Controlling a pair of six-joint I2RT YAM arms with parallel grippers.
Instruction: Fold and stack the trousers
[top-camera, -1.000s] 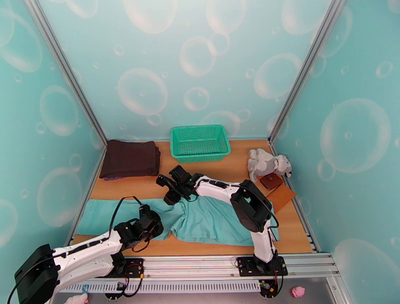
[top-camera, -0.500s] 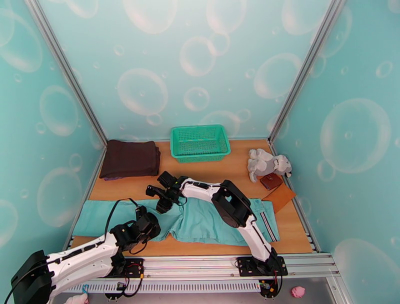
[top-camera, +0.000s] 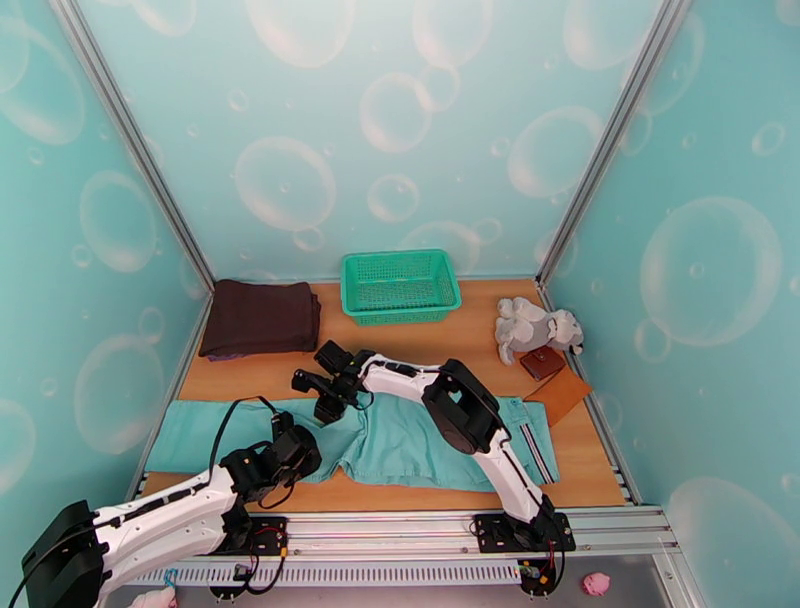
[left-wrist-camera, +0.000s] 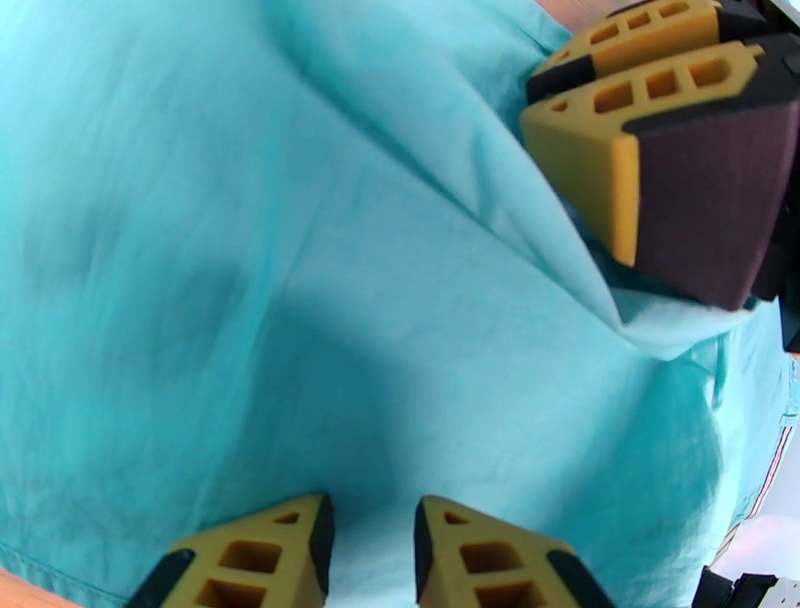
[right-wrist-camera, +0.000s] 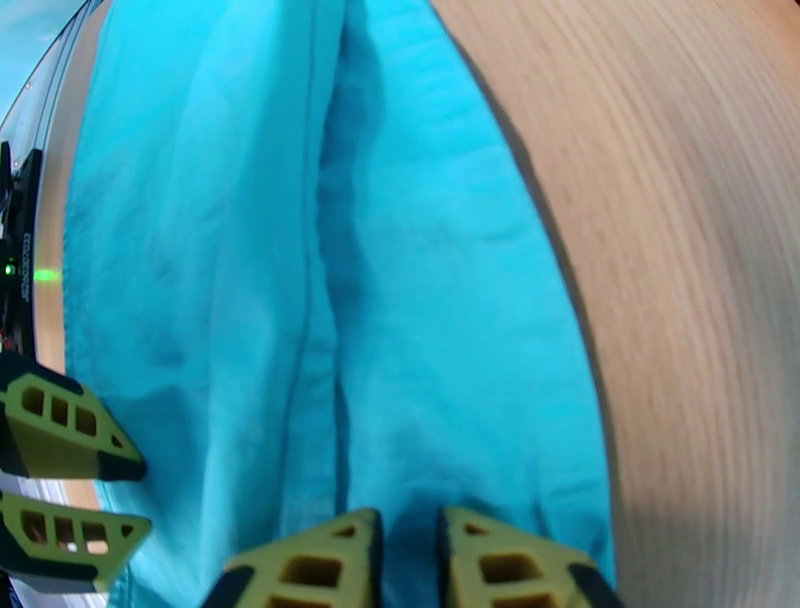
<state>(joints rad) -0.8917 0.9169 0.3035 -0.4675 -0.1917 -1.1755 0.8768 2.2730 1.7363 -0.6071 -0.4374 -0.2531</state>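
The light teal trousers (top-camera: 420, 440) lie flat along the near part of the wooden table (top-camera: 440, 345), legs to the left and the striped waistband to the right. My left gripper (top-camera: 297, 442) sits on their near edge around mid-length. In the left wrist view its jaws (left-wrist-camera: 370, 545) stand close together with a gap between them over the flat teal cloth (left-wrist-camera: 250, 250). My right gripper (top-camera: 322, 398) is at the far edge of the trousers, just beyond the left one. Its jaws (right-wrist-camera: 410, 565) are closed on a fold of the cloth (right-wrist-camera: 250, 250), and its fingers (left-wrist-camera: 620, 130) appear at the upper right of the left wrist view.
A green basket (top-camera: 400, 285) stands at the back centre, with a dark brown folded garment (top-camera: 260, 318) at the back left. A grey plush toy (top-camera: 535, 328), a small brown case (top-camera: 543, 362) and a brown flat sheet (top-camera: 562, 395) lie at the right.
The right arm has swung left along the far edge of the trousers, uncovering the waistband, and its jaws have closed on the cloth. The left gripper has barely moved.
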